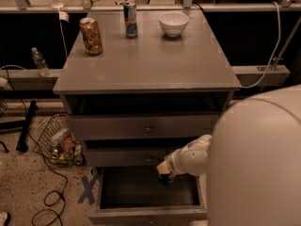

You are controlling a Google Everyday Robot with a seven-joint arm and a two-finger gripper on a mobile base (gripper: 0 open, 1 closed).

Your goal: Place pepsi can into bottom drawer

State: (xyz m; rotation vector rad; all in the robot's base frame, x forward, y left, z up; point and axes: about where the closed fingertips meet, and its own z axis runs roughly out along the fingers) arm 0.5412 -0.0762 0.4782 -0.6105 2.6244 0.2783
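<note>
Gripper point(164, 172) is down low at the cabinet's point(150, 65) front, right of centre, just under the middle drawer point(127, 157). It's clenched on the pepsi can point(165, 180)! The dark blue can sits right at its tip, inside the mouth of the bottom drawer point(146, 214). Can't tell whether the can touches the drawer floor or hangs just over it.

That bottom drawer is pulled well out from the cabinet, its dark inside open to view, and the can is toward its back right part. The white arm point(193, 157) reaches in from the cabinet's right side, and its big pale bulk fills the near right corner of the view.

Moving up the cabinet: the middle drawer's front shows a small knob just left of the gripper, with a dark gap above it. Above that is the top drawer point(141, 126), knob in the centre, with another dark gap between it and the cabinet top.

On the cabinet top there are three things along the back. The gold can point(91, 36) stands upright at the back left. The slim can point(130, 19) stands upright just right of it and further back. The white bowl point(173, 23) is at the back, right of centre. All three are apart from one another.

Left of the cabinet, a wire basket point(51, 135) of litter sits on the floor by its lower corner. A bottle point(40, 62) stands further left and higher, on a ledge. A blue tape cross point(88, 189) marks the floor just beside the open drawer's left edge, and a black cable point(47, 199) loops on the floor beyond it.
</note>
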